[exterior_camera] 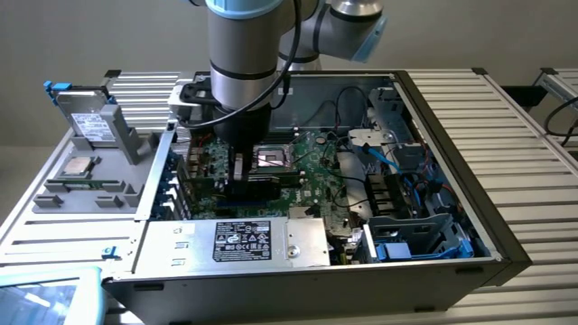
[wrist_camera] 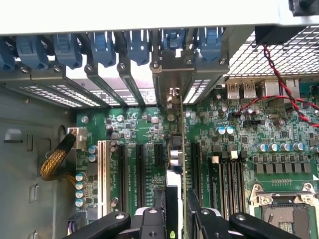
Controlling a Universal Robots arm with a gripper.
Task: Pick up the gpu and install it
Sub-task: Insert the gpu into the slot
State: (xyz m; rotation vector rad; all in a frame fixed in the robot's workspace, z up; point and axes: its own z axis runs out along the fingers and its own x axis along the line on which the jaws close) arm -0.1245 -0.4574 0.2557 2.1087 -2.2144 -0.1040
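Note:
The gpu [exterior_camera: 264, 181] stands on edge inside the open computer case, over the expansion slots of the large green motherboard [exterior_camera: 312, 172]. My gripper [exterior_camera: 239, 169] reaches straight down onto it from above. In the wrist view the gpu [wrist_camera: 175, 154] appears edge-on as a thin card running away from the black fingers [wrist_camera: 149, 224]. Its silver bracket [wrist_camera: 172, 74] sits at the rear slot openings. The gripper [wrist_camera: 178, 219] is shut on the card, one finger on each side. Whether the card's edge sits fully in a slot is hidden.
Blue slot latches [wrist_camera: 104, 47] line the case's rear wall. The CPU socket [exterior_camera: 271, 157] lies just beyond the card. A labelled silver power supply [exterior_camera: 243, 242] fills the case front. Drive cages and blue cables [exterior_camera: 415, 237] are at the exterior view's right, a drive [exterior_camera: 91, 125] outside at its left.

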